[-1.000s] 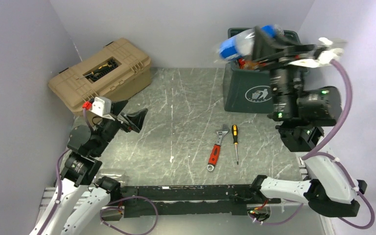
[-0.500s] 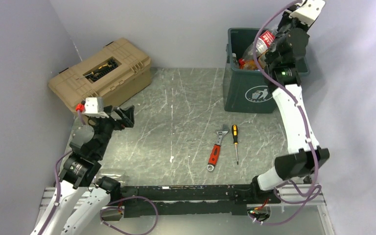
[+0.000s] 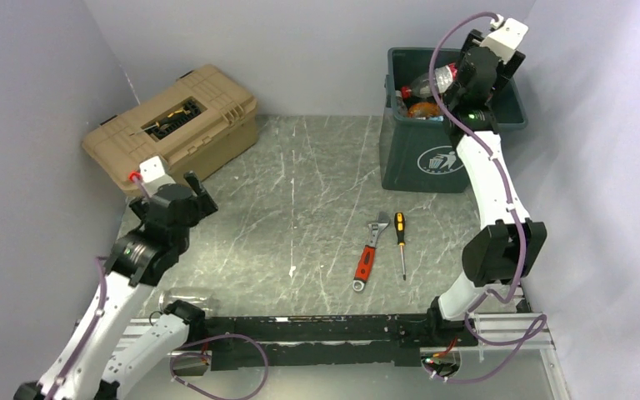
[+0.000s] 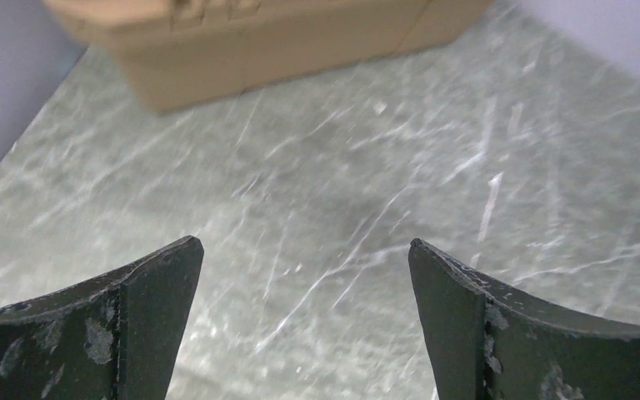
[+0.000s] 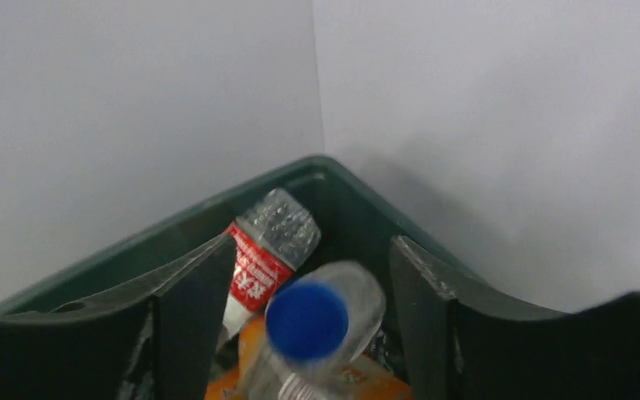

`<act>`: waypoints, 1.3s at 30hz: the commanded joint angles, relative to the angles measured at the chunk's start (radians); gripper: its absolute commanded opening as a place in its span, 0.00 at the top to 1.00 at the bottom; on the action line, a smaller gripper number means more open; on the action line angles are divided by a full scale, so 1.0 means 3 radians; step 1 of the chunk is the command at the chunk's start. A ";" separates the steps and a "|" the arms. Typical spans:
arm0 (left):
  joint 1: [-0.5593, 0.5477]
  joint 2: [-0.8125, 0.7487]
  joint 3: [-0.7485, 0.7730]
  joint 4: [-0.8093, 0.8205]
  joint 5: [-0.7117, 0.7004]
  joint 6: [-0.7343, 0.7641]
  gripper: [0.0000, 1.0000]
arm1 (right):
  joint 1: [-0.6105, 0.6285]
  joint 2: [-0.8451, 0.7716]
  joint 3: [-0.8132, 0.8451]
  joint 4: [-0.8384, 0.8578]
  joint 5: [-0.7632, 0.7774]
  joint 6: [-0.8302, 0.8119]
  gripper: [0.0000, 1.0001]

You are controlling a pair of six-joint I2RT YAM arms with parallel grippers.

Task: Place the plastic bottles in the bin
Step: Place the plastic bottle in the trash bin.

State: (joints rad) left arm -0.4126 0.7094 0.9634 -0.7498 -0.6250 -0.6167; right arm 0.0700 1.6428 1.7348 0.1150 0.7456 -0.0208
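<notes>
The dark green bin (image 3: 433, 162) stands at the back right with plastic bottles in it: a clear one with a red label (image 3: 430, 81) and an orange one (image 3: 423, 109). My right gripper (image 3: 460, 79) hangs over the bin's opening, open. In the right wrist view a clear, blue-capped bottle (image 5: 321, 321) shows blurred between the spread fingers (image 5: 192, 292), touching neither, above the red-labelled bottle (image 5: 271, 246) and the orange one (image 5: 367, 385). My left gripper (image 3: 200, 193) is open over bare table at the left; nothing lies between its fingertips (image 4: 304, 242).
A tan toolbox (image 3: 175, 125) sits at the back left, just beyond the left gripper (image 4: 258, 42). A red-handled wrench (image 3: 368, 254) and a screwdriver (image 3: 400, 243) lie mid-table in front of the bin. Something clear, maybe a bottle (image 3: 190, 293), lies by the left arm's base.
The right gripper has opened over the bin and let go of the blue-capped bottle. The left arm has turned and drawn back slightly to the left, still open.
</notes>
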 commanded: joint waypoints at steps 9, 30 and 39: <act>0.0010 0.0972 -0.0130 -0.1405 -0.0178 -0.1613 0.01 | 0.0045 -0.0356 -0.0099 -0.0550 -0.0377 0.0655 0.04; 0.0010 0.0692 0.0221 -0.2833 -0.0273 -0.2822 0.01 | 0.2221 -0.1564 -0.2156 0.0198 -0.2137 0.1517 0.03; 0.0015 0.0519 0.0031 -0.2935 0.0308 -0.3332 0.04 | 0.2884 -0.0681 -0.2915 0.0880 -0.3354 0.1800 0.03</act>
State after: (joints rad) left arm -0.4118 0.8356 0.9947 -1.5314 -0.6235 -1.4582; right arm 0.9150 1.3582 0.8593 0.1898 -0.0086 0.4416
